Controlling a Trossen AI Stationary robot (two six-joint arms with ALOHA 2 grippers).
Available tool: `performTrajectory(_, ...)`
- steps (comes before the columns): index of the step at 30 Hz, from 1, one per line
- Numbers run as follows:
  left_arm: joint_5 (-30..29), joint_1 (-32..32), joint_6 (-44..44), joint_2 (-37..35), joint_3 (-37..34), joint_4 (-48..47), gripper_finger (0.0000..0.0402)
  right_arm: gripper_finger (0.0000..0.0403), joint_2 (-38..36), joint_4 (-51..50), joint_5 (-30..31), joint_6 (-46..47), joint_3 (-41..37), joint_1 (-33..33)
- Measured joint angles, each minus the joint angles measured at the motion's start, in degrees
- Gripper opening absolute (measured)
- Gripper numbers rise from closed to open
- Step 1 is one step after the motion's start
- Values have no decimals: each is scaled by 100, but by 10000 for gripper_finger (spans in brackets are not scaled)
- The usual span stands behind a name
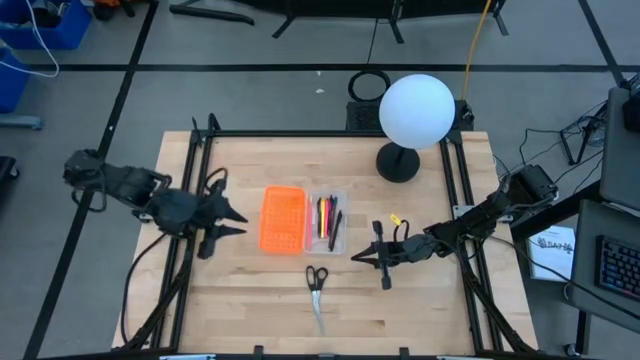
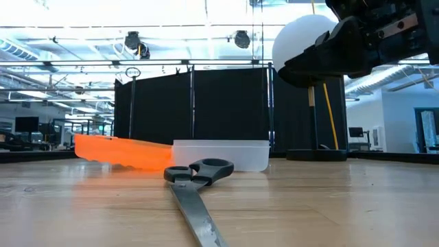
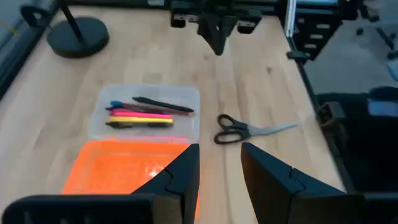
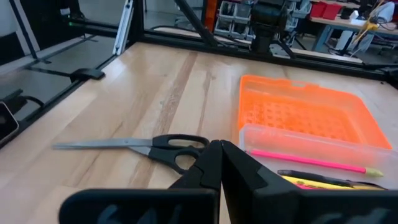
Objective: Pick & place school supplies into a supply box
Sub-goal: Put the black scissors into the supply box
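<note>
Scissors [image 2: 199, 175] foremost, blade tips cut off

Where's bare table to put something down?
Free: the far-left corner beyond the orange piece, and the near-right corner past the scissors. Crowded: mid-table, where orange piece and clear box sit between both tools.

This is a big robot lab. A wooden table [image 1: 330, 310] sits in a black metal frame [image 1: 200, 135] on a grey floor with taped lines. Behind it, at mid frame in the low view, stand black curtain walls [image 2: 219, 110], desks with screens [image 2: 24, 125] at far left, and bright ceiling lights [image 2: 206, 8] up top.
</note>
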Motion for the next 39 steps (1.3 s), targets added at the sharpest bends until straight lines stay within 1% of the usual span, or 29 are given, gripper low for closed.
performTrajectory(2,-333,-249,45,-459,-828,689,126,0,0,63,-2,96,0,0)
performTrajectory(4,-542,-481,315,-963,-1788,1799,126,0,-1,93,-2,171,0,0)
performTrajectory(7,-709,-543,725,-1484,-3204,4339,124,0,-1,78,-76,317,0,0)
performTrajectory(8,-761,-491,830,-1565,-3581,4982,120,0,-1,75,-90,371,0,0)
performTrajectory(9,-794,-427,931,-1627,-3916,5474,114,0,-1,75,-98,426,0,0)
performTrajectory(11,-724,-313,1120,-1743,-4408,5968,102,0,1,75,-98,511,0,0)
performTrajectory(13,-531,-198,1359,-1870,-4684,6182,88,0,0,57,-98,587,0,0)
performTrajectory(15,-418,-66,1617,-2001,-4793,6229,75,0,-1,20,-98,634,-2,0)
performTrajectory(17,-49,51,2129,-2148,-4817,6347,60,0,-1,12,-99,684,-2,0)
performTrajectory(20,563,238,2958,-2431,-5006,6837,37,0,-1,30,-98,691,-2,0)
performTrajectory(22,587,441,3008,-2531,-5208,7352,18,0,-1,52,-96,691,-2,0)
performTrajectory(24,591,676,2736,-2630,-5386,7692,6,0,-1,73,-96,691,-2,0)
performTrajectory(25,600,776,2564,-2704,-5429,7695,6,0,-1,72,-96,691,-2,0)
performTrajectory(27,671,891,2355,-2872,-5449,7538,8,0,-1,69,-96,691,-2,0)
performTrajectory(29,665,867,2298,-3035,-5451,7360,5,0,-1,41,-96,685,-2,0)
performTrajectory(32,478,747,2425,-3310,-5451,7064,5,0,-1,-87,-98,709,-2,0)
performTrajectory(35,301,703,2523,-3583,-5451,6479,4,0,0,-150,-98,795,-2,0)
performTrajectory(37,243,731,2446,-3683,-5453,5972,4,0,-1,-146,-98,849,-2,0)
performTrajectory(39,245,734,2260,-3714,-5453,5684,4,0,1,-143,-98,852,-2,-1)
